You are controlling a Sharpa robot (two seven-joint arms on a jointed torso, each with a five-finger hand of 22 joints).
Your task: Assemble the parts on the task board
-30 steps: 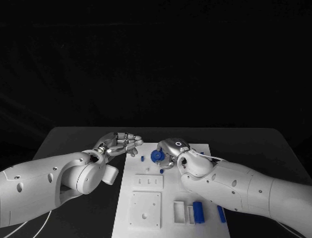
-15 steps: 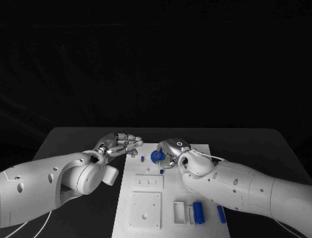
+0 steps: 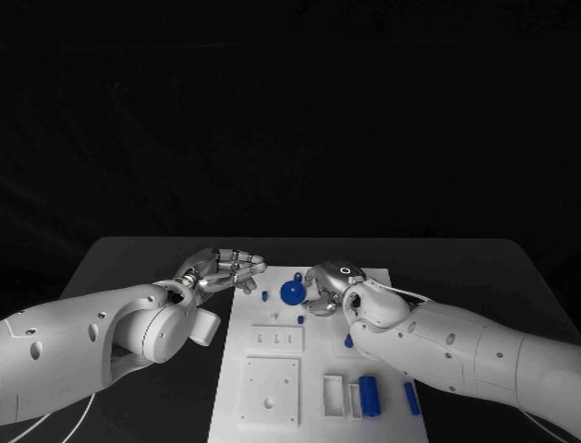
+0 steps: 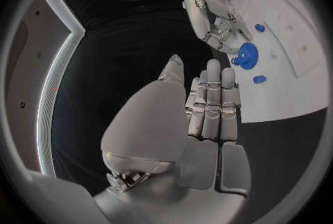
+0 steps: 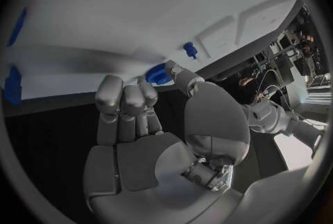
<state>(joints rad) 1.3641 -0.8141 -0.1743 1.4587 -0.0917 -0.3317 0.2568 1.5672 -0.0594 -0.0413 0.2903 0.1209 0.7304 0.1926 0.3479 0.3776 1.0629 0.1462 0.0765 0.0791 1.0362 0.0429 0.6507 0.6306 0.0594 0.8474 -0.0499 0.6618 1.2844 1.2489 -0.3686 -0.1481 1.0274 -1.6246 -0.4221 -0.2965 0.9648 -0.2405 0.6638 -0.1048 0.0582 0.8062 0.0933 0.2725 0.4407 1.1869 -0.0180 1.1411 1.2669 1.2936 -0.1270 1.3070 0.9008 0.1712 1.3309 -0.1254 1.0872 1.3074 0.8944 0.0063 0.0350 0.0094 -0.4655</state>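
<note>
Head view: right robot hand (image 3: 328, 288) has left blue gear (image 3: 293, 293).

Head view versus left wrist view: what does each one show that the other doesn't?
Only the head view shows the near end of the task board with its long blue parts. Only the left wrist view shows the left robot hand from behind, fingers curled with nothing in them. Both show the blue gear beside the right robot hand.

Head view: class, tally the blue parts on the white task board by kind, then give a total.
blue gear: 1
small blue pegs: 4
long blue cylinders: 2
Total: 7
</note>
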